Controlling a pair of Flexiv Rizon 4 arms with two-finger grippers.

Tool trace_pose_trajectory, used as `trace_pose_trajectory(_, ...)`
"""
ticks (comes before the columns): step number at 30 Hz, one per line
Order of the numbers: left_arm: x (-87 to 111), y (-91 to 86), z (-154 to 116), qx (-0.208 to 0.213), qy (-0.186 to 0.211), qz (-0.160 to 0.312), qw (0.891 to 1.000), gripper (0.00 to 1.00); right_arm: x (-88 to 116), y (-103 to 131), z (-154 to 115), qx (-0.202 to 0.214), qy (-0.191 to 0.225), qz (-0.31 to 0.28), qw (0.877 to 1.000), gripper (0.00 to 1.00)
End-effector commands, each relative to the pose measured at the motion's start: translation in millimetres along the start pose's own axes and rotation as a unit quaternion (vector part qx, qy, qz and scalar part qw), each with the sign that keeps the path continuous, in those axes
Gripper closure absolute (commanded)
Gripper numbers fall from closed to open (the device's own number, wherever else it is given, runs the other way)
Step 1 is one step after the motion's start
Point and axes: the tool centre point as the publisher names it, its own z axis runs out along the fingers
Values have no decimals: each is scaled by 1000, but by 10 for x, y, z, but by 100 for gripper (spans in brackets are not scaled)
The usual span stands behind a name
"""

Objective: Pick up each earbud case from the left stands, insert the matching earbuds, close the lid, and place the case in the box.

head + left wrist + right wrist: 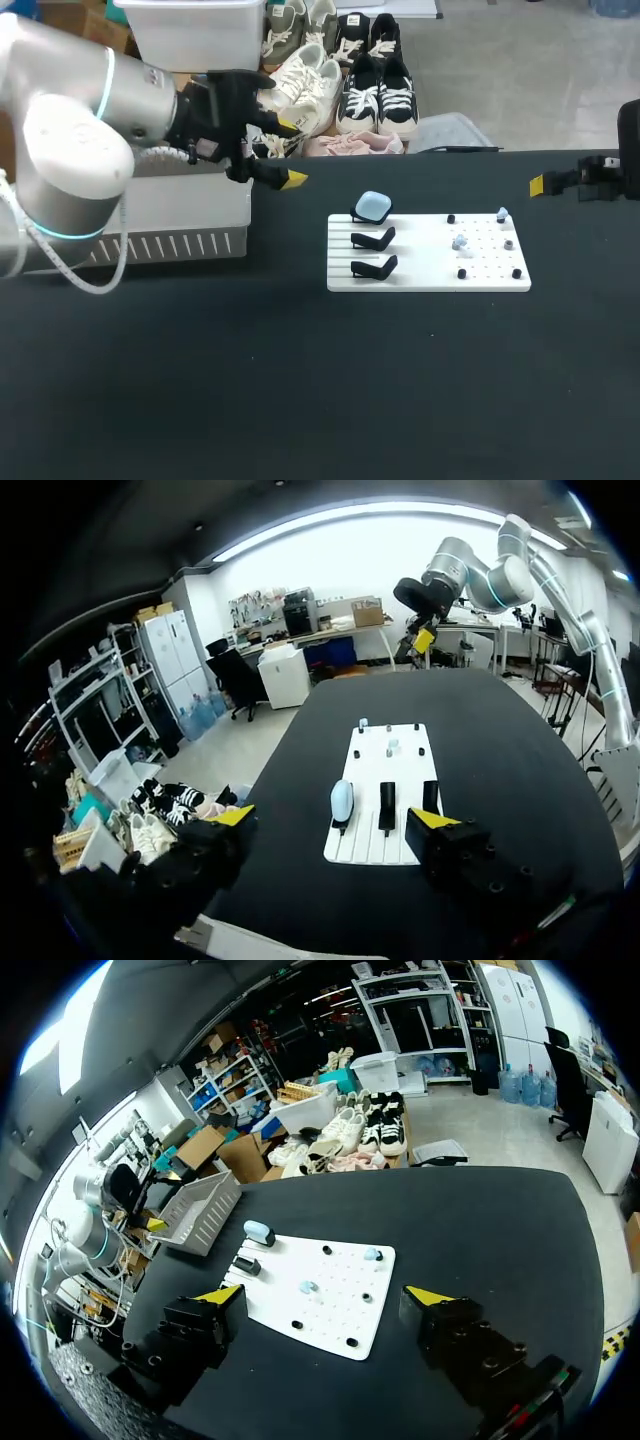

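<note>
My left gripper [291, 153]: jaws wide, empty, near grey slotted plastic box [170, 245]. My right gripper [324, 1295]: jaws wide, empty. Pale blue rounded earbud case [373, 206] on rearmost stand of white perforated board [430, 278].

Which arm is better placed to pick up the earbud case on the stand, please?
Left: the left gripper hangs open beside the stand end of the board, near the earbud case; the right gripper is off past the opposite end.

Robotics lab, left arm [75, 140] and right arm [490, 580] at black table [300, 380], white peg board [428, 252]
</note>
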Motion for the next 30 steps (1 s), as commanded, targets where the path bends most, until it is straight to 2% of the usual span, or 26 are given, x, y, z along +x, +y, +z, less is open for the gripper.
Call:
trace_pose_trajectory(1, 15, 172, 321, 28, -1, 4, 1000, 0, -1, -19, -2, -3, 1, -1, 1000, 0)
trace_pose_trajectory(5, 22, 160, 522, 43, 5, 2, 999, 0, -1, -19, -2, -3, 1, -1, 1000, 0)
trace_pose_trajectory(11, 92, 122, 776, 44, 21, -9, 999, 0, -1, -19, -2, -3, 1, -1, 1000, 0)
trace_pose_trajectory(17, 100, 48, 904, 36, 37, -11, 999, 0, -1, -19, -2, -3, 1, -1, 1000, 0)
trace_pose_trajectory(30, 232, -46, 1137, 42, 42, -19, 998, 0, -1, -19, -2, -3, 1, -1, 1000, 0)
